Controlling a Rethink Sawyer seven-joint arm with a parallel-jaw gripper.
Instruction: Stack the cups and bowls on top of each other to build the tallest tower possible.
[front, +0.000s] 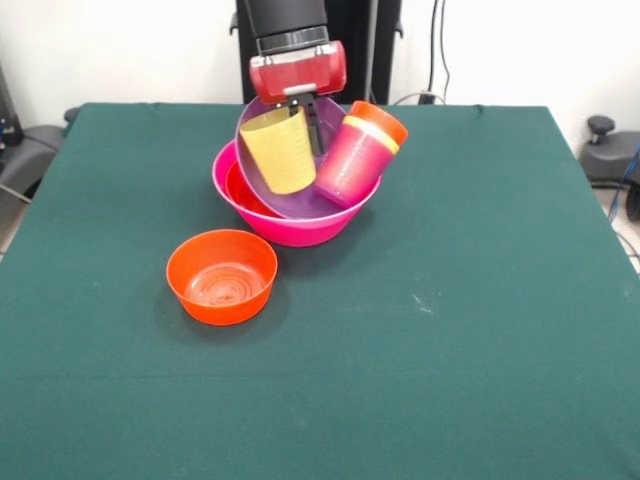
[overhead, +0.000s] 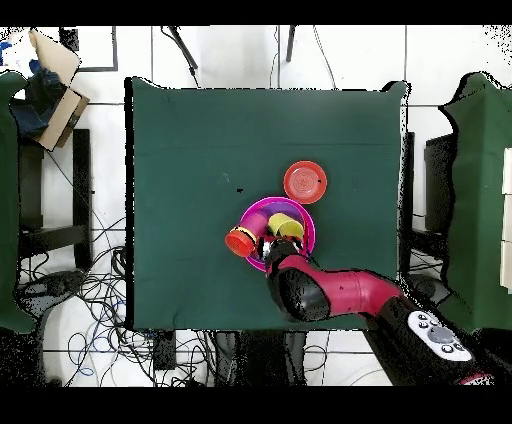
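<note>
Front view, working near to far: small orange bowl (front: 221, 276) is sitting upright and alone on the table (front: 450, 350), just in front of the tower (front: 300, 190) and not touching it. Behind it, big pink bowl (front: 290, 228) is carrying the purple bowl (front: 300, 200), which is tilting steeply toward the camera. A yellow cup (front: 279, 150) and a stack of cups (front: 360, 152) are leaning inside. Tool (front: 304, 112) is gripping the yellow cup's rim, one finger inside. Step in hand looks like setting that cup into the purple bowl; next move calls for opening the fingers to let it go.
</note>
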